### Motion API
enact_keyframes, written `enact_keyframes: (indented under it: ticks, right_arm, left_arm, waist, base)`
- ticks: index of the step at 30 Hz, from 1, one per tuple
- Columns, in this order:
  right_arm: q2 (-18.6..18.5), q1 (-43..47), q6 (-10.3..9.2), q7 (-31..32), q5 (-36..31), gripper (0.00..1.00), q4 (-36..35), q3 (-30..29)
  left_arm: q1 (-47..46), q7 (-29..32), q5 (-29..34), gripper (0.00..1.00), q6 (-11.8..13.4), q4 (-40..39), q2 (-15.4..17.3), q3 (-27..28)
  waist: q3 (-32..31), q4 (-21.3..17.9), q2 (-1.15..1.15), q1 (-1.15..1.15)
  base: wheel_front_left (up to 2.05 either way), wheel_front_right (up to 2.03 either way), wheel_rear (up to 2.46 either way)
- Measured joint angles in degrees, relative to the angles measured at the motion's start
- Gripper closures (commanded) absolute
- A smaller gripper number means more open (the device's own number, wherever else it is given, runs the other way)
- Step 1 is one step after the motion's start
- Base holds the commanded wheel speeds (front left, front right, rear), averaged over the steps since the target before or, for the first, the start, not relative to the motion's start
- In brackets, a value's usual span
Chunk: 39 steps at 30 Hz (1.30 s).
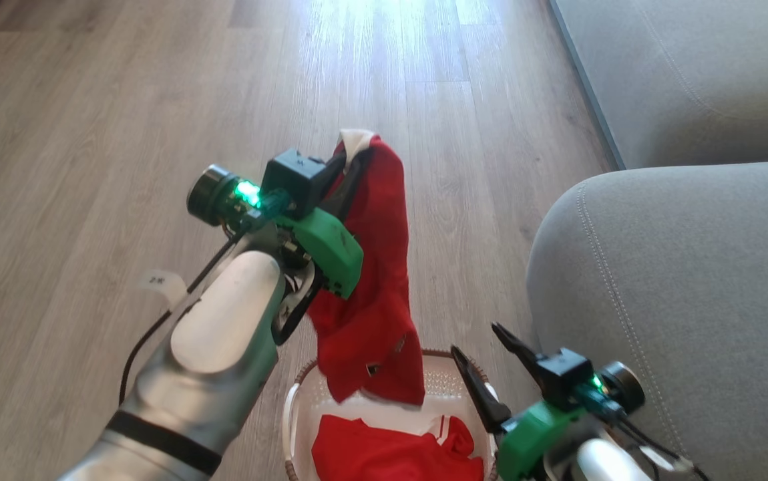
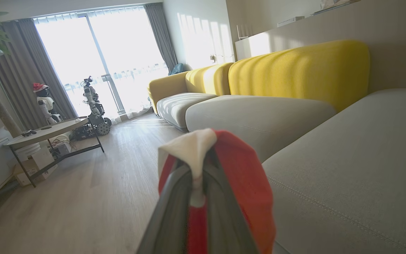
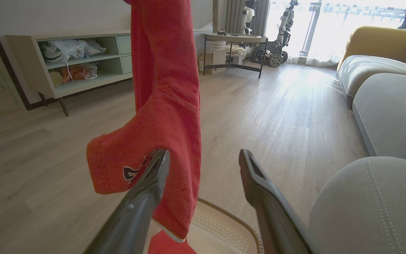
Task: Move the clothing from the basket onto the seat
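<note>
Left gripper (image 1: 347, 160) clamped on one red garment (image 1: 374, 267) hanging above basket (image 1: 447, 377). Second garment (image 1: 384, 454) inside, perhaps others beneath. Right gripper (image 1: 475, 339) spread wide, empty, at right rim.

The left gripper (image 1: 352, 155) is raised over the wooden floor (image 1: 90, 120), its dark fingers pressed together on the white-trimmed top of a red garment (image 1: 377, 267). This garment hangs straight down, with its lower hem over the white basket (image 1: 300, 407). A second red garment (image 1: 384, 454) with white stripes lies inside the basket. The right gripper (image 1: 475, 339) is at the near right, just beside the basket's right rim, with its fingers spread apart and holding nothing. The grey sofa (image 1: 691, 300) runs along the right side, near the basket.
</note>
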Motion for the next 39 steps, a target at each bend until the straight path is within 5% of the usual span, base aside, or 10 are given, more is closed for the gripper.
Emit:
enact_keyframes:
  ticks: [13,27,28,29,30,31,39]
  right_arm:
    - [0.0,-7.8,0.00,0.0,-2.7,0.00,10.4,5.0]
    - [-0.2,-11.2,0.00,0.0,1.6,0.00,14.3,8.5]
    - [-0.2,-11.2,0.00,0.0,2.0,0.03,14.4,8.6]
    - [-0.2,-11.2,0.00,0.0,2.4,0.52,14.4,8.6]
    - [-0.2,-11.3,0.00,0.0,2.7,0.91,14.4,8.6]
    - [-0.2,-11.5,0.00,0.0,2.9,1.00,14.4,8.8]
    - [-0.2,-13.1,0.00,0.0,2.9,1.00,12.5,6.5]
  left_arm:
    - [-2.7,1.3,-3.2,1.00,0.6,-0.8,-0.1,-4.5]
    - [-5.1,2.8,-10.1,1.00,4.5,-5.7,0.0,-13.8]
    - [-5.5,2.8,-10.5,1.00,4.7,-5.8,0.0,-14.5]
    - [-5.8,2.8,-10.9,1.00,5.0,-6.0,0.0,-14.8]
    - [-6.1,2.7,-11.2,1.00,5.1,-6.3,0.0,-15.0]
    - [-6.3,2.7,-11.5,1.00,5.4,-6.5,0.0,-15.2]
    - [-6.5,1.1,-12.9,1.00,7.0,-4.1,0.3,-15.0]
  waist:
    - [-0.3,1.4,0.00,0.00]
    - [-0.4,4.5,-0.01,0.00]
    - [-0.4,4.7,-0.01,0.00]
    - [-0.4,5.0,-0.01,0.00]
    - [-0.4,5.2,-0.01,0.00]
    - [-0.4,5.4,-0.01,0.00]
    - [-0.2,4.9,-0.01,0.00]
  base:
    - [0.00,0.00,0.00]
    - [0.00,0.00,0.00]
    - [0.00,0.00,0.00]
    - [0.00,0.00,0.00]
    - [0.00,0.00,0.00]
    - [0.00,0.00,0.00]
    - [0.00,0.00,0.00]
